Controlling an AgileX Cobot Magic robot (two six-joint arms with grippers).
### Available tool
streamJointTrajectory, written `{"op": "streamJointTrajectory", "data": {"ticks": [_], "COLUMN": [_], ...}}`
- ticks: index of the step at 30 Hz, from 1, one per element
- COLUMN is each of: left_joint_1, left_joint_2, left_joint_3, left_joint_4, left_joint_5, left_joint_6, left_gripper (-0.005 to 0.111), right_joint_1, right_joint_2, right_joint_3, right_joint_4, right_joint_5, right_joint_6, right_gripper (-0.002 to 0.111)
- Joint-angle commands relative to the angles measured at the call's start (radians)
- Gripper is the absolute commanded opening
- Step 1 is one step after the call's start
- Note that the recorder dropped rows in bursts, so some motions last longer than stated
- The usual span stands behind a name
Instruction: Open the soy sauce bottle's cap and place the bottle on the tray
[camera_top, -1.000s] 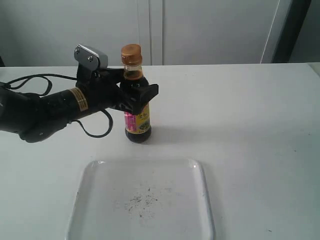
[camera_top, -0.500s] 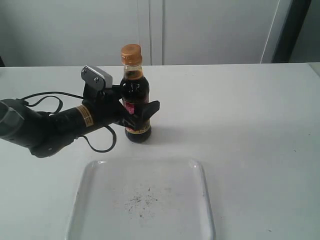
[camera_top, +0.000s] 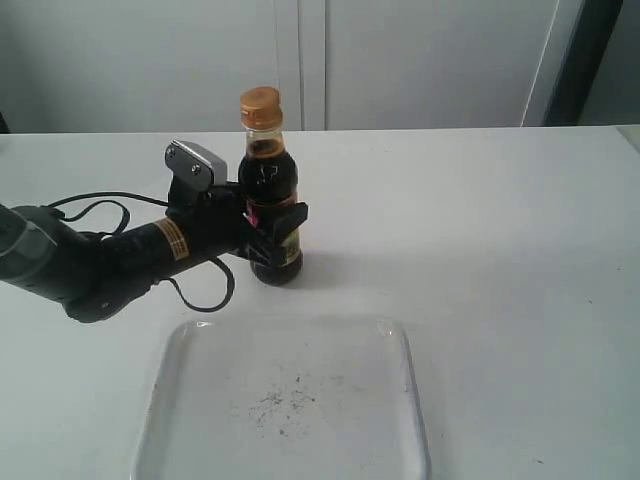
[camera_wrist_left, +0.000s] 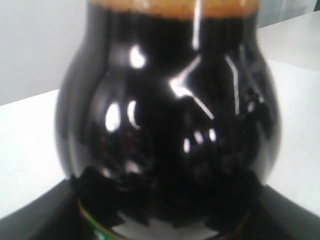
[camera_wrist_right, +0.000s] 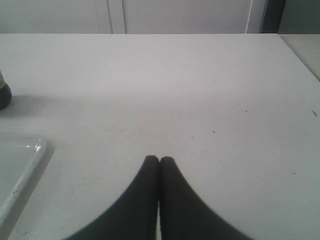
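Note:
The soy sauce bottle stands upright on the white table behind the tray, with its orange-gold cap down over the neck. My left gripper reaches in from the left at label height, its black fingers pressed against the bottle's sides. In the left wrist view the dark bottle fills the picture. My right gripper is shut and empty, low over bare table; it does not show in the exterior view. From there the bottle's base and the tray's corner sit at the edge.
A black cable loops on the table beside the left arm. Dark specks lie in the tray's middle. White cabinet doors stand behind the table.
The left gripper has dropped from the bottle's shoulder to its label and its fingers have drawn in against the bottle. The bottle and tray stay in place.

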Motion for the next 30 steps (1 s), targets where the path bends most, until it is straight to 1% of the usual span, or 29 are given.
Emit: {"op": "streamJointTrajectory", "data": {"ticks": [1, 2, 3, 5, 8, 11, 14, 16, 20, 23, 24, 26, 30], "left_joint_1": [-0.003, -0.003, -0.003, -0.003, -0.003, -0.003, -0.003, -0.003, -0.003, -0.003, -0.003, -0.003, -0.003], "left_joint_2": [-0.004, -0.004, -0.004, -0.004, -0.004, -0.004, -0.004, -0.004, -0.004, -0.004, -0.004, -0.004, -0.004], "left_joint_3": [-0.003, -0.003, -0.003, -0.003, -0.003, -0.003, -0.003, -0.003, -0.003, -0.003, -0.003, -0.003, -0.003], "left_joint_4": [0.004, 0.007, 0.02, 0.031, 0.037, 0.085, 0.099, 0.099, 0.097, 0.097, 0.097, 0.097, 0.097], "left_joint_5": [-0.009, -0.009, -0.007, -0.007, -0.007, -0.009, -0.009, -0.009, -0.009, -0.009, -0.009, -0.009, -0.009], "left_joint_6": [0.001, 0.001, 0.026, 0.053, 0.053, 0.057, 0.052, 0.05, 0.041, 0.035, 0.031, 0.031, 0.025], "left_gripper": [0.026, 0.015, 0.0, 0.0, 0.0, 0.0, 0.0, 0.0, 0.0, 0.0, 0.0, 0.0, 0.0], "right_joint_1": [0.001, 0.001, 0.001, 0.001, 0.001, 0.001, 0.001, 0.001, 0.001, 0.001, 0.001, 0.001, 0.001], "right_joint_2": [-0.006, -0.006, -0.006, -0.006, -0.006, -0.006, -0.006, -0.006, -0.006, -0.006, -0.006, -0.006, -0.006], "right_joint_3": [0.005, 0.005, 0.005, 0.005, 0.005, 0.005, 0.005, 0.005, 0.005, 0.005, 0.005, 0.005, 0.005], "right_joint_4": [-0.003, -0.003, -0.003, -0.003, -0.003, -0.038, -0.038, -0.038, -0.034, -0.019, -0.019, -0.019, -0.026], "right_joint_5": [-0.008, -0.008, -0.008, -0.008, -0.008, -0.026, -0.053, -0.12, -0.364, -0.515, -0.593, -0.65, -0.638], "right_joint_6": [0.004, 0.004, 0.004, 0.004, 0.004, 0.004, -0.023, -0.023, -0.018, 0.05, 0.101, 0.207, 0.228], "right_gripper": [0.0, 0.0, 0.0, 0.0, 0.0, 0.0, 0.0, 0.0, 0.0, 0.0, 0.0, 0.0, 0.0]}}
